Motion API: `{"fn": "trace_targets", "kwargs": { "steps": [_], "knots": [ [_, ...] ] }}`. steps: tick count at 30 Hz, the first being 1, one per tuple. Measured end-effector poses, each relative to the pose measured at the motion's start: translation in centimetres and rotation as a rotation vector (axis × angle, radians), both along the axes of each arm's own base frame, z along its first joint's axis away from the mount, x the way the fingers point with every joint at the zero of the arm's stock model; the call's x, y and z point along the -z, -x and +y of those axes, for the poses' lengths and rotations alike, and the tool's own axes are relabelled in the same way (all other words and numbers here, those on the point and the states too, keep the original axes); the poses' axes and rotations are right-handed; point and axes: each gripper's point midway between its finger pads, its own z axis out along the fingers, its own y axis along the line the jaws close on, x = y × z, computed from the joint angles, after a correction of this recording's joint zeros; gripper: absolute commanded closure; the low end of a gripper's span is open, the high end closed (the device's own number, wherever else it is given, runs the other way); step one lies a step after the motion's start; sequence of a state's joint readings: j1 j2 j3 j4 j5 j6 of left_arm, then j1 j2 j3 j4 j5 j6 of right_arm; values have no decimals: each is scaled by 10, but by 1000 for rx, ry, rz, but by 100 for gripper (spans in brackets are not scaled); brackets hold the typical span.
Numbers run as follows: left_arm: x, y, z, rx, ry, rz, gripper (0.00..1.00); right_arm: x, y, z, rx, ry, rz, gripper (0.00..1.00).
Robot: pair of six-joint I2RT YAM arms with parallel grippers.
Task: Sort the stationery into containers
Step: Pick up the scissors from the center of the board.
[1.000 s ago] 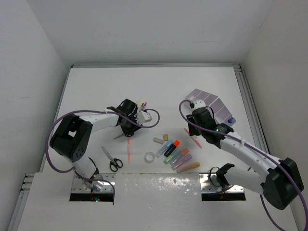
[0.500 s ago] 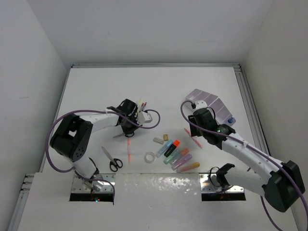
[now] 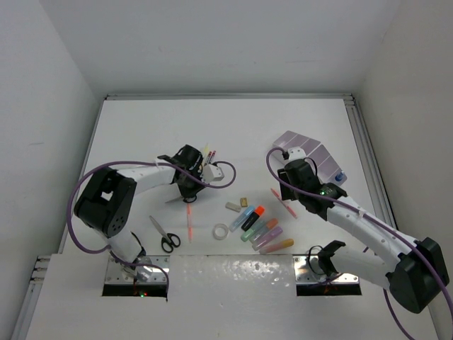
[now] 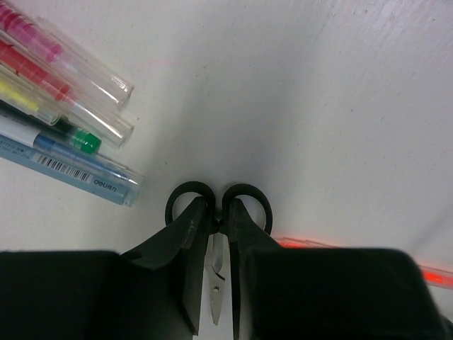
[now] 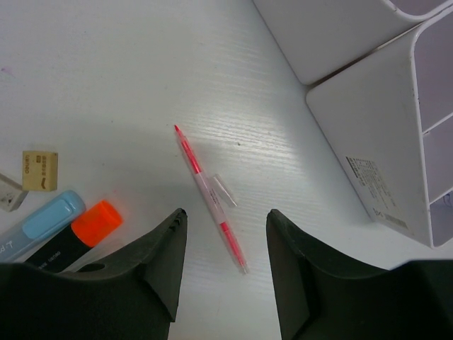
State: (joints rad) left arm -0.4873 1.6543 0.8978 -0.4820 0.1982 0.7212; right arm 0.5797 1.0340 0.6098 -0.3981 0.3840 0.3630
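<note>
Your left claw [image 4: 216, 212] clamps scissors [image 4: 188, 186] by the handles to stop blades splaying; right claw [image 5: 225, 216] gapes empty over pink pen [image 5: 205, 191].

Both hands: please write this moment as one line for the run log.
left hand: shut on black-handled scissors | right hand: open over thin pink pen

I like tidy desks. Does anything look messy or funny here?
Yes: the highlighters lie in a crooked heap on the table, and a pink pen lies loose beside the organizer instead of inside it.
</note>
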Motion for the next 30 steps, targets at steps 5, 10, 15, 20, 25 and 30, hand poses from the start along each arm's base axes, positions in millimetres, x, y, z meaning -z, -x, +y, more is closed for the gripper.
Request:
{"fn": "trace_targets", "kwargs": {
  "steps": [5, 10, 15, 20, 25, 30],
  "knots": [
    [-9, -5, -1, 5, -6, -4, 100, 0, 1, 2, -9, -1, 0, 52],
    [-13, -8, -1, 10, -15, -13, 100, 0, 2, 5, -21, -2, 0, 52],
    [-22, -12, -2, -5, -19, -9, 100, -1, 1, 11, -26, -26, -4, 52],
    [-80, -54, -30, -104, 86, -100, 100, -17, -8, 32, -44, -150, -58, 55],
    [-170, -109, -67, -225, 303, -291, 100, -66, -37, 76, -107, -346, -186, 56],
    [-221, -118, -81, -284, 427, -406, 100, -119, -66, 135, -235, -499, -287, 55]
  ]
}}
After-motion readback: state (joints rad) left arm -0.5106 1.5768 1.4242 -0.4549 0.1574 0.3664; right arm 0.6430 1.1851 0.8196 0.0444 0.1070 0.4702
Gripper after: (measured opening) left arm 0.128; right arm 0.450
